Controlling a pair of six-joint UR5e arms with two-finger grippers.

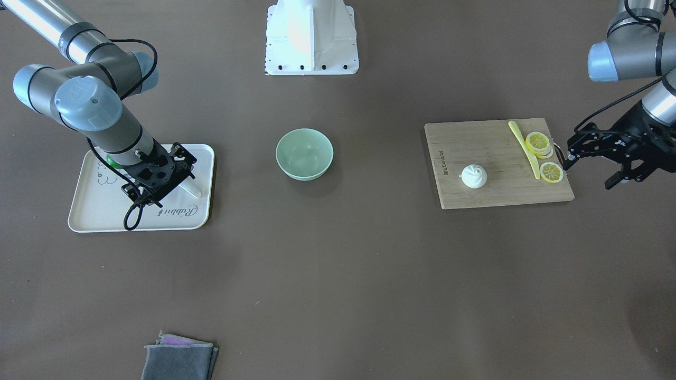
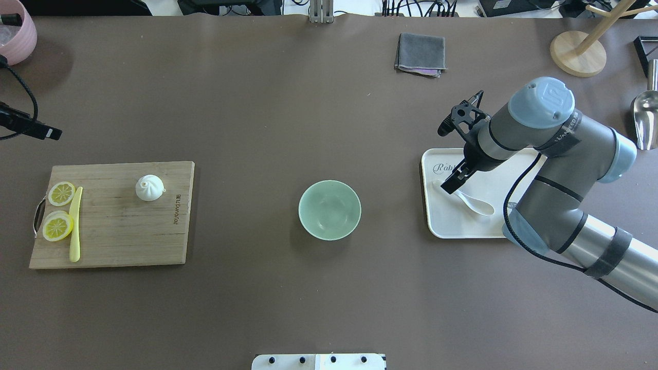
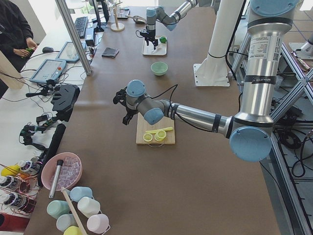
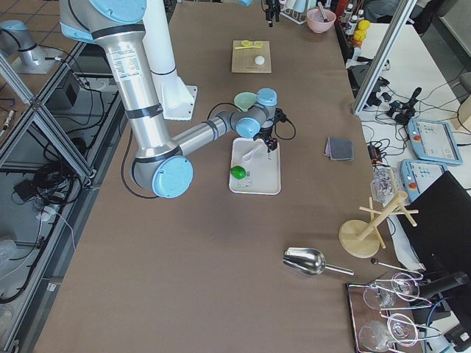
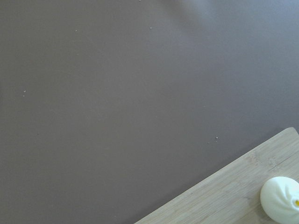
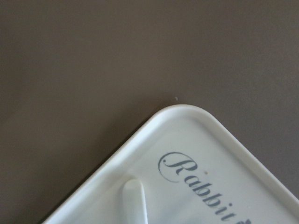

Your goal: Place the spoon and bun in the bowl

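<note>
The white spoon [image 2: 475, 203] lies on a white tray [image 2: 452, 226], its handle showing in the front view [image 1: 191, 190] and the right wrist view [image 6: 133, 196]. My right gripper [image 2: 451, 155] hovers open just above the spoon's handle end, one finger on each side. The white pleated bun [image 2: 149, 187] sits on a wooden cutting board [image 2: 113, 241]; it also shows in the front view [image 1: 473, 176] and the left wrist view [image 5: 281, 198]. My left gripper [image 1: 589, 171] is open and empty beside the board's outer end. The empty mint-green bowl [image 2: 329, 209] stands mid-table between tray and board.
Lemon slices [image 2: 57, 225] and a yellow knife [image 2: 75, 223] lie on the board's outer end. A green object [image 1: 112, 161] sits on the tray under my right arm. A folded grey cloth [image 2: 420, 54] lies at the far edge. The robot base [image 1: 311, 37] is behind the bowl.
</note>
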